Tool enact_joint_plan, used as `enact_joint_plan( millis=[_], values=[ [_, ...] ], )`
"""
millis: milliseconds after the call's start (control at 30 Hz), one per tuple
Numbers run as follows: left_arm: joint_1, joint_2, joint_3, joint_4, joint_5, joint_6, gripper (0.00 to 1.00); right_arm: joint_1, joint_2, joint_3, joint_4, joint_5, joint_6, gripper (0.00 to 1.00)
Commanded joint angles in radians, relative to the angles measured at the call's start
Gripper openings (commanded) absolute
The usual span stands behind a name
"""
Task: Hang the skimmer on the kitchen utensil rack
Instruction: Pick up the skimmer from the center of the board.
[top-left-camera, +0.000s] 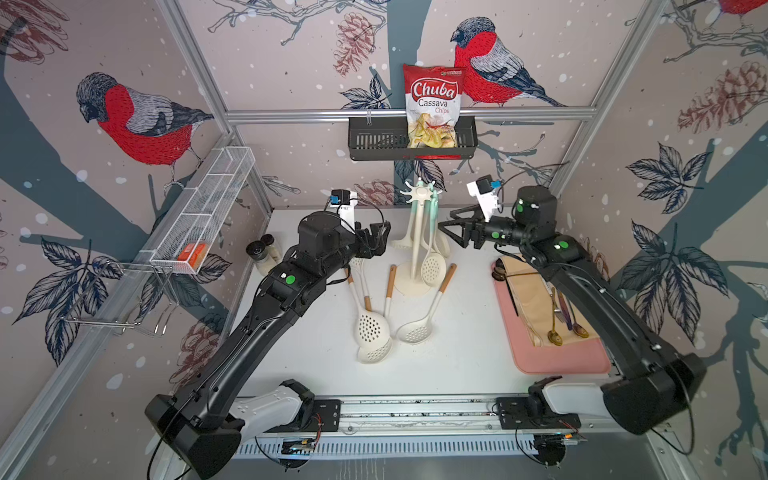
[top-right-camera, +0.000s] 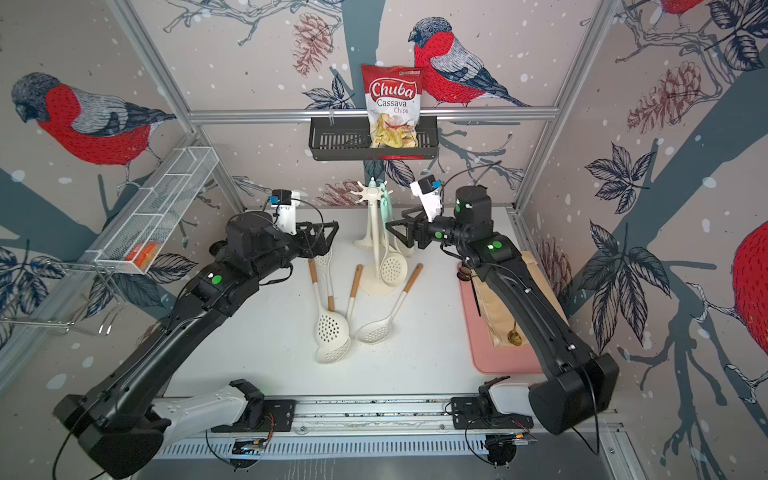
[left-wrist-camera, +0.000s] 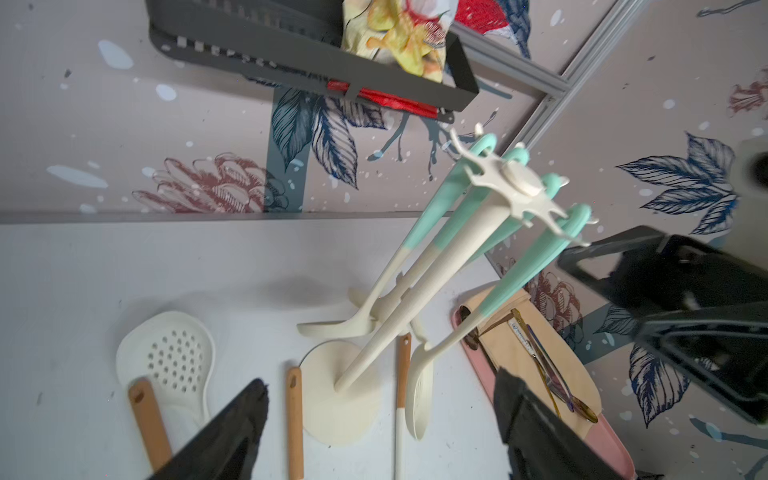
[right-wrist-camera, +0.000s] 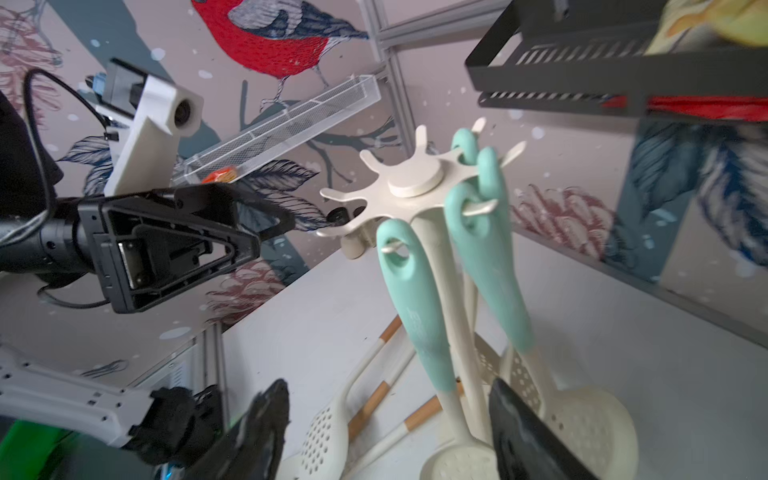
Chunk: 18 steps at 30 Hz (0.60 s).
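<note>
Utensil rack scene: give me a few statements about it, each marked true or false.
1. Teal-handled utensils hang from the hook arms of the kitchen utensil rack. True.
2. Wooden-handled skimmers lie on the table beside the rack's base. True.
3. The Chuba cassava chips bag lies on the table. False: it stands in the black slotted basket.
4. The left gripper is clamped on a skimmer handle. False: its fingers stand apart, holding nothing.
5. The rack lies on its side. False: it stands upright.

Bright, even overhead light, soft shadows, wide-angle bending at edges, blurred wrist-view foregrounds.
</note>
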Motion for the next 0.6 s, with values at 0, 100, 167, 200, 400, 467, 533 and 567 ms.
enact_joint_plan(
  millis=[0,100,167,200,400,467,533,567],
  values=[
    [0.007,-0.012,-0.060,-0.096,-0.128,-0.071,0.81,0.022,-0.105,-0.114,0.138,0.314,0.072,0.85],
    [0.016,-0.009,-0.130,-0.159,-0.166,-0.134,0.75,0.098,-0.201,-0.241,0.112,0.517,0.118,0.97],
    [0.025,0.002,-0.179,-0.196,-0.192,-0.181,0.73,0.165,-0.253,-0.319,0.076,0.622,0.152,1.00],
    [0.032,0.011,-0.202,-0.218,-0.209,-0.206,0.73,0.200,-0.275,-0.356,0.047,0.678,0.186,1.00],
    [0.106,0.084,-0.338,-0.178,-0.153,-0.263,0.75,0.265,-0.347,-0.528,-0.084,0.843,0.458,1.00],
    [0.131,0.122,-0.344,-0.149,-0.133,-0.260,0.75,0.250,-0.382,-0.565,-0.077,0.826,0.487,1.00],
    [0.162,0.167,-0.344,-0.108,-0.091,-0.243,0.75,0.235,-0.432,-0.613,-0.036,0.768,0.473,1.00],
    [0.177,0.196,-0.338,-0.092,-0.072,-0.233,0.76,0.226,-0.463,-0.643,-0.004,0.738,0.476,1.00]
  ],
)
